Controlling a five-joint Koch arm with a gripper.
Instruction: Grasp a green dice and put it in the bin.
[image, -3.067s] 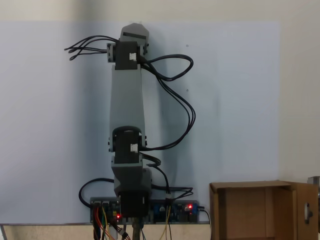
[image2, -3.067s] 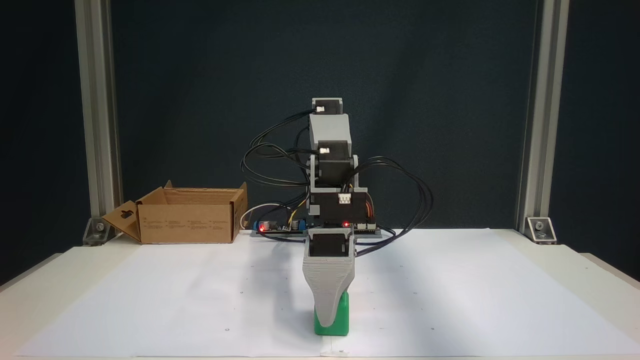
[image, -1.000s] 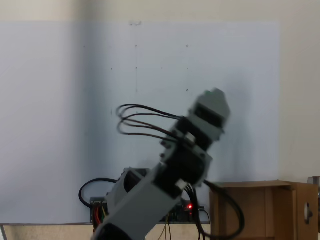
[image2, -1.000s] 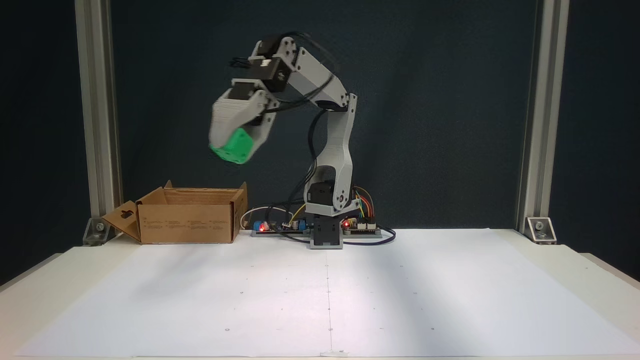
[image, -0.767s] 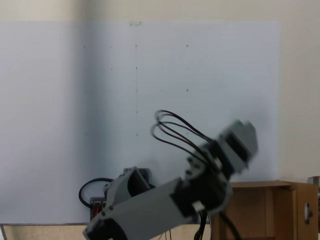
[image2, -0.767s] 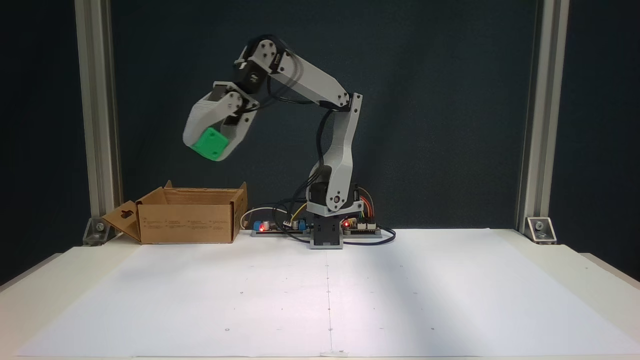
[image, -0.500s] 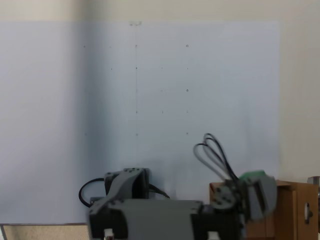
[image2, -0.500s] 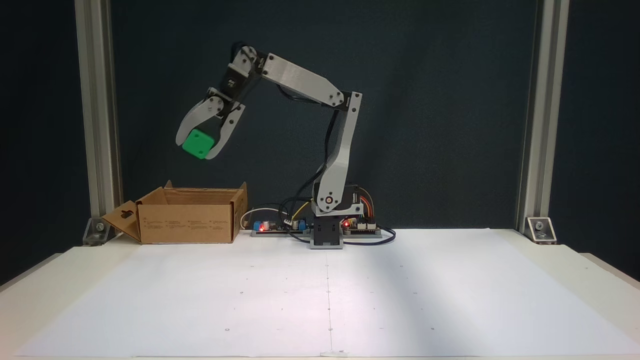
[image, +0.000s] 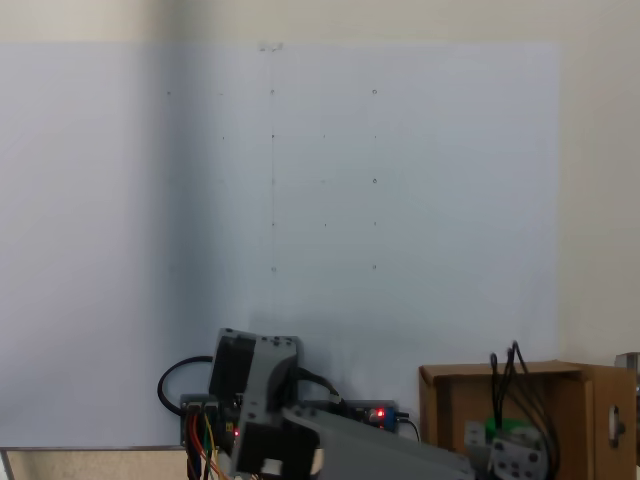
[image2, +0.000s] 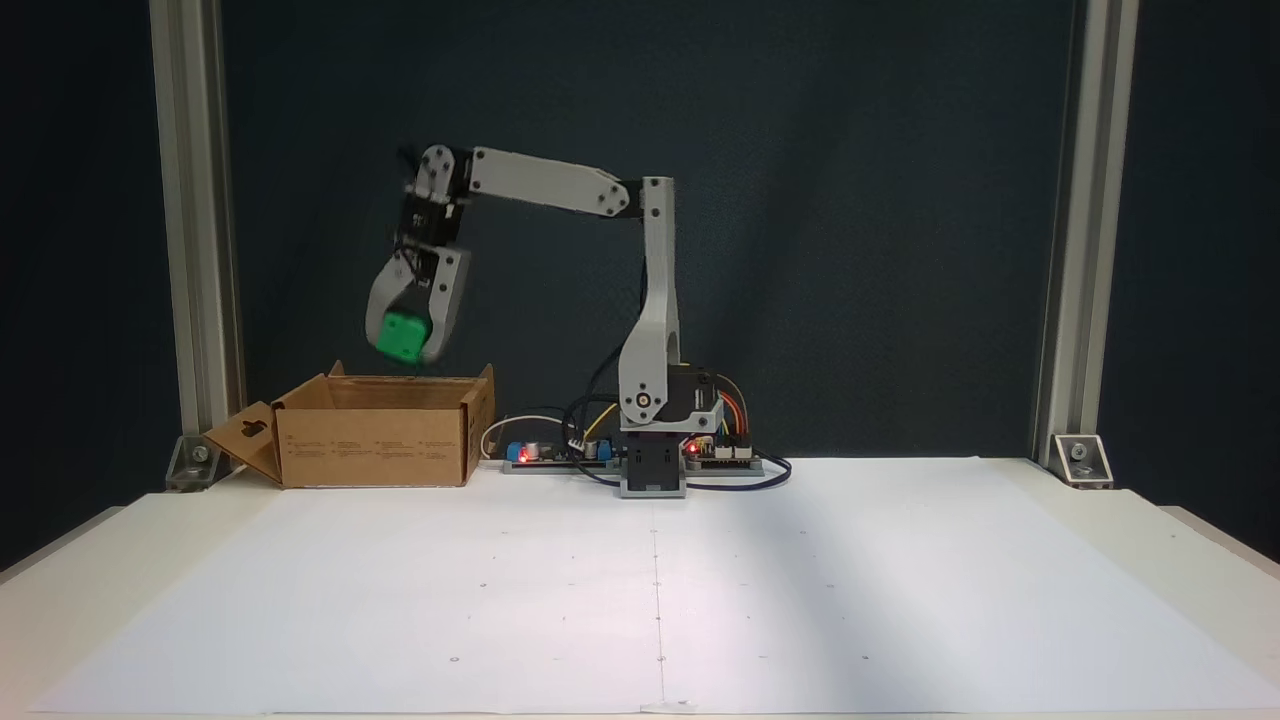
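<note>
Green dice (image2: 402, 336) sits clamped in the end effector (image2: 404, 342), hanging straight above the bin (image2: 375, 437), just over its open top, so release means dropping straight down.

In a fixed view the gripper (image: 512, 440) covers most of the dice (image: 497, 430) — a green sliver shows. The bin (image: 450, 405) and arm (image: 380, 458) run off the bottom edge. In the other fixed view the dice's (image2: 403, 336) pips blur — unreadable.
</note>
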